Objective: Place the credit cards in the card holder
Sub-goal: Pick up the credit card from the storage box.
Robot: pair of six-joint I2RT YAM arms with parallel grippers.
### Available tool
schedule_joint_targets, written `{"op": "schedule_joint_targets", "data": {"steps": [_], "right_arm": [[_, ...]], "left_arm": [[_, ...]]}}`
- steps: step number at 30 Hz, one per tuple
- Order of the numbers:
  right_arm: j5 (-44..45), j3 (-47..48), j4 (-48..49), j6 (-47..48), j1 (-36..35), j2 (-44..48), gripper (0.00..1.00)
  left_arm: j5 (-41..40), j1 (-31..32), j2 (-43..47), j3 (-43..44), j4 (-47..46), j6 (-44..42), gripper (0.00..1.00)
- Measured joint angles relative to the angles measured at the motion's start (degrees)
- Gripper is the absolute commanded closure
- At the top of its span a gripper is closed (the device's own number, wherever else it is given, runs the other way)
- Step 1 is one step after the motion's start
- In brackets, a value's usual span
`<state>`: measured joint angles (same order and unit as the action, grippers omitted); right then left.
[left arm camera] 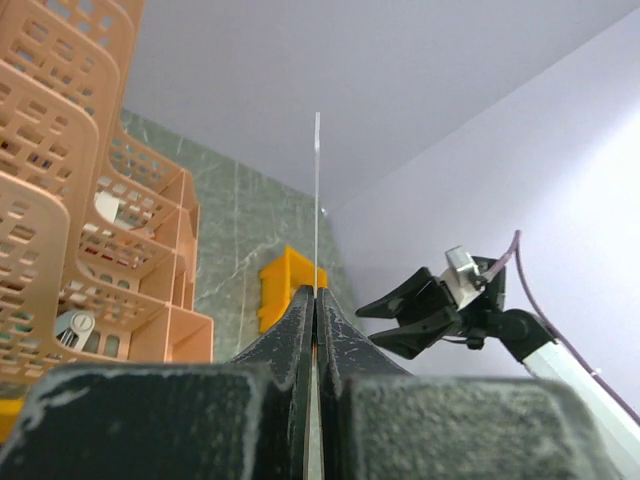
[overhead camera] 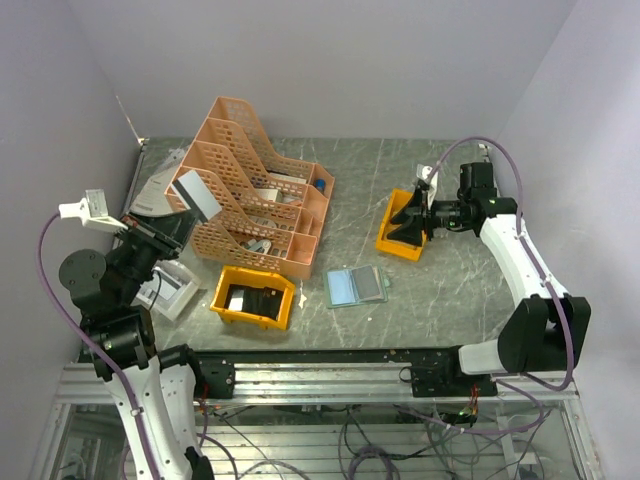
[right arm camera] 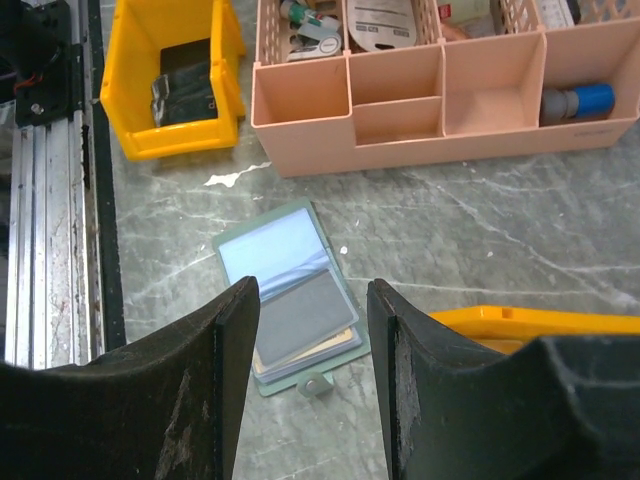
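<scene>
Left wrist view, nearest first: left end effector (left arm camera: 316, 298) pinched fully closed on a credit card (left arm camera: 316, 200), edge-on, a thin pale sliver standing straight up from between the fingers. Beyond it, peach rack (left arm camera: 80, 250) at frame left, orange bin (left arm camera: 285, 285) at centre, right end effector (left arm camera: 365, 326) at frame right with jaws parted.

Right wrist view: fingers (right arm camera: 210, 400) of the right end effector spread apart along the bottom edge, nothing between them. Just past them, framed in the gap, card holder (right arm camera: 280, 250) lying open and flat on the table (right arm camera: 480, 230): grey-green, snap tab toward the fingers, grey card (right arm camera: 305, 318) over a tan card (right arm camera: 300, 355) in the near half, a pale glossy panel in the far half. Farther off, yellow bin (right arm camera: 180, 135) at upper left.

Top external view: card holder just below frame centre, well apart from the held credit card at mid-left, nearer the right end effector. Left arm raised and bent, card tilted above the rack's left end. Right arm reaching in from the right edge, elbow bent, wrist level over the orange bin.
</scene>
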<state>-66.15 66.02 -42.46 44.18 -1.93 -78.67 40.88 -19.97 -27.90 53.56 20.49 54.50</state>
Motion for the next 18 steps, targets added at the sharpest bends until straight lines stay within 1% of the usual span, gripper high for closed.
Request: {"op": "schedule_joint_targets", "data": {"steps": [4,8,11,13,14,16,18], "right_arm": [[-0.17,-0.26,1.66,-1.84,0.00,-1.53,0.52],[-0.31,-1.05,3.30,-3.21,0.00,-1.64,0.53],[-0.46,-1.40,4.07,-3.85,0.00,-2.14,0.53],[-0.48,-1.42,4.33,-4.09,0.00,-2.86,0.53],[-0.50,-1.42,4.39,-4.11,0.00,-3.41,0.52],[-0.50,-1.42,4.26,-4.09,0.02,-4.44,0.52],[-0.46,-1.42,3.93,-4.02,0.09,-5.29,0.52]], "left_arm": [[0.09,0.00,-0.35,-0.79,-4.33,2.27,0.93],[0.22,0.39,-1.62,-3.56,-7.96,4.15,0.93],[-0.35,3.50,-5.16,-3.63,-9.92,4.37,0.93],[-2.25,9.77,-8.50,-2.80,-10.56,3.54,0.93],[-4.46,14.67,-10.40,-2.16,-10.82,2.78,0.93],[-10.25,29.77,-15.37,-0.31,-11.39,0.26,0.93],[-17.81,46.51,-21.11,2.40,-11.19,-3.52,0.93]]}}
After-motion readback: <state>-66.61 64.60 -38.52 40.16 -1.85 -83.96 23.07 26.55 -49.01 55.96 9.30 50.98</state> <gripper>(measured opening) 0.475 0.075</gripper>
